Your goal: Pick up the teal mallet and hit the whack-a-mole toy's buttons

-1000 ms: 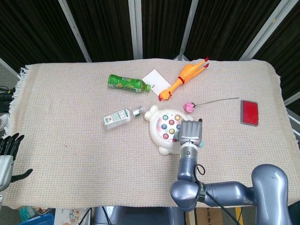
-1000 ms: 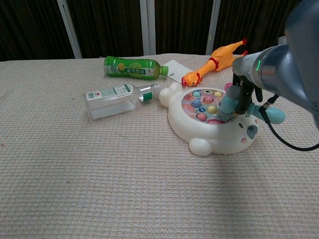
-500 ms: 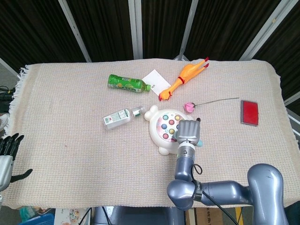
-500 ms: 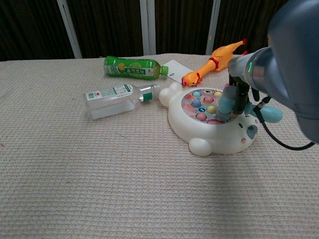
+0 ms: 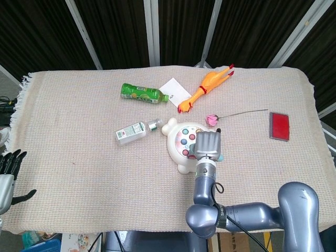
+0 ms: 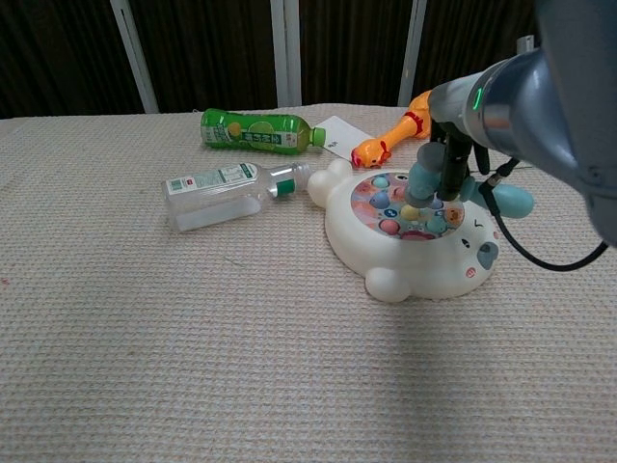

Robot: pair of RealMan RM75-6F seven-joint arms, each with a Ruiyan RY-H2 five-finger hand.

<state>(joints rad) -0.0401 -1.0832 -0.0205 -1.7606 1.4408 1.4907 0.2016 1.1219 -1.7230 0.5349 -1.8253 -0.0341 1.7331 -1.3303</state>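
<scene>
The table (image 5: pixel 79 142), covered in a beige woven cloth, carries everything; at its centre sits the white bear-shaped plastic whack-a-mole toy (image 6: pixel 405 256) with its round face of coloured buttons (image 6: pixel 389 226). The right hand (image 5: pixel 208 144) hangs over the toy's 3 o'clock side, its fingers (image 6: pixel 445 169) wrapped around the handle of the teal plastic mallet (image 6: pixel 424 176); the mallet's rounded head points down toward the buttons near the middle of the face, and whether it touches one I cannot tell; the handle's butt sticks out toward 3 o'clock. The left hand (image 5: pixel 7 170) rests off the table's 8 o'clock corner, holding nothing, fingers straight and apart.

Smaller things lie around the toy: a clear plastic bottle (image 6: pixel 227 192) on its side at 9 o'clock, its cap just beside the toy's ear; a green drink bottle (image 6: pixel 258 132) at 11 o'clock; an orange rubber chicken (image 6: pixel 410 122) at 12 o'clock; a flat red rectangular case (image 5: pixel 280 126) at 3 o'clock, well apart; a white card (image 5: pixel 175 88); a pink artificial rose (image 5: pixel 211 119).

To strike well, I judge the wrist should drive the head squarely down on one button; lift clear before shifting to the next; keep the grip firm so the handle does not twist; avoid dragging sideways, which could push the toy.
</scene>
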